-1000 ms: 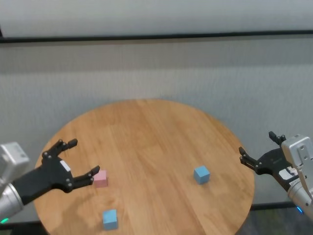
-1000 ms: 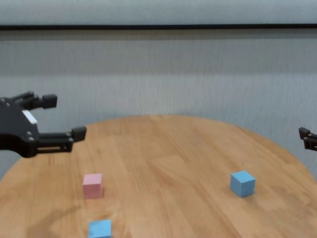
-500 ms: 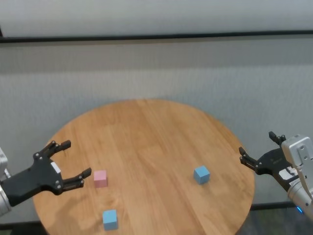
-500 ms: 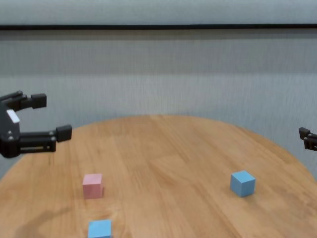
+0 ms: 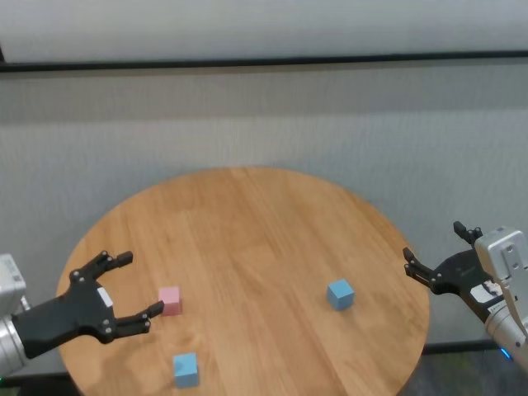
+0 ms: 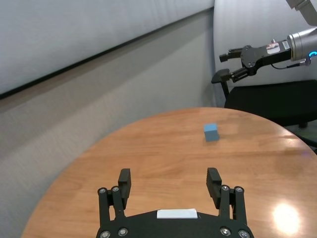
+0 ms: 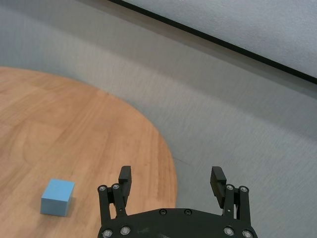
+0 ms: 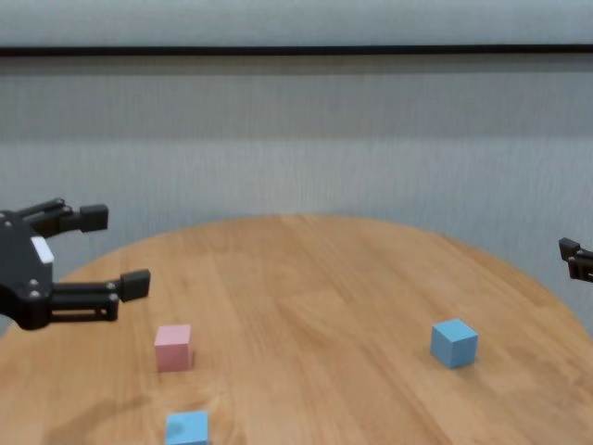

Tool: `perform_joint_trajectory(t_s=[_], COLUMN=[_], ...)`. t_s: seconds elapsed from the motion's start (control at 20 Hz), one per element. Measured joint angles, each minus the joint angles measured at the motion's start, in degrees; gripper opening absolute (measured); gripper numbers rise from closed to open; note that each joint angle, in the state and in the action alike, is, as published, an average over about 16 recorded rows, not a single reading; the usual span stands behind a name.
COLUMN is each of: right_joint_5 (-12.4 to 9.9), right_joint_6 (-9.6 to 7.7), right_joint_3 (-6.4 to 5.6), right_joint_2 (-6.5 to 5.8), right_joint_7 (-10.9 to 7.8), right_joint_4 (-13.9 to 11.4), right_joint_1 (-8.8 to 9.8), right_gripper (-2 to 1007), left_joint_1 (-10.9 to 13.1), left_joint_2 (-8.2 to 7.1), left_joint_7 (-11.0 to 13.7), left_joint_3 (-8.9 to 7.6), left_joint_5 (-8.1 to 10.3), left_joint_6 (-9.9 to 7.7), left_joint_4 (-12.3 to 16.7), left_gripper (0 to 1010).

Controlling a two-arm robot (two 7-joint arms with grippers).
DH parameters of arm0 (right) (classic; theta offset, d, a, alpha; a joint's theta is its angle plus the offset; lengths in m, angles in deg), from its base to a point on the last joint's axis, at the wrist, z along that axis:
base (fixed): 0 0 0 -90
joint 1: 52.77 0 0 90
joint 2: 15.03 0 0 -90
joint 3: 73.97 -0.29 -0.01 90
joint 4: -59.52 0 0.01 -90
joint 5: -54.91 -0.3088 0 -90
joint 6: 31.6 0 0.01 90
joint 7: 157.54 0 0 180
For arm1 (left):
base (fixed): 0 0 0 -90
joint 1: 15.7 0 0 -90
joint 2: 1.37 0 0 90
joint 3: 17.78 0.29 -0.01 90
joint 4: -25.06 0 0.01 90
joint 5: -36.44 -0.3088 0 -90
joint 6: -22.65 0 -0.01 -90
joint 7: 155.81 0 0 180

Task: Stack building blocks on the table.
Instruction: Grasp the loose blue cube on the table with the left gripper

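Three building blocks lie apart on the round wooden table (image 5: 247,223). The pink one (image 5: 170,300) (image 8: 173,347) is at the left. One light blue block (image 5: 186,370) (image 8: 187,428) lies near the front edge, the other (image 5: 340,293) (image 8: 454,342) (image 6: 211,132) (image 7: 57,197) at the right. My left gripper (image 5: 139,285) (image 8: 116,250) (image 6: 169,176) hovers open just left of the pink block, holding nothing. Beyond the table's right edge, my right gripper (image 5: 431,239) (image 7: 172,174) stands open and empty.
A grey wall with a dark stripe (image 5: 264,59) runs behind the table. A black chair (image 6: 277,99) stands past the table's right side, under the right arm. The table's rim (image 7: 166,148) lies between the right gripper and the right blue block.
The left gripper first drew away to the left, then came back toward the pink block and sank lower. The blocks and the right arm have stayed put.
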Motion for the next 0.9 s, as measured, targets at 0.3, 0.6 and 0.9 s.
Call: perform_joint_trajectory(t_s=[0.3,0.6,0.9], right_joint_5=[0.00,0.00,0.00], right_joint_6=[0.00,0.00,0.00], right_joint_3=[0.00,0.00,0.00], right_joint_2=[0.00,0.00,0.00], right_joint_7=[0.00,0.00,0.00], right_joint_4=[0.00,0.00,0.00], right_joint_1=[0.00,0.00,0.00], right_gripper=[1005,1005,1005], left_joint_1=[-1.53,-3.31,-4.96], left_joint_2=[1.20,2.34,3.47], left_joint_7=[4.19,8.95,13.28], left_joint_3=[0.97,1.92,2.66], left_joint_5=[-0.35,-0.05,0.48], left_joint_6=[0.70,1.57,2.38], left_joint_4=[-2.76,-6.24,-9.68], left_gripper=[1003,1003,1003])
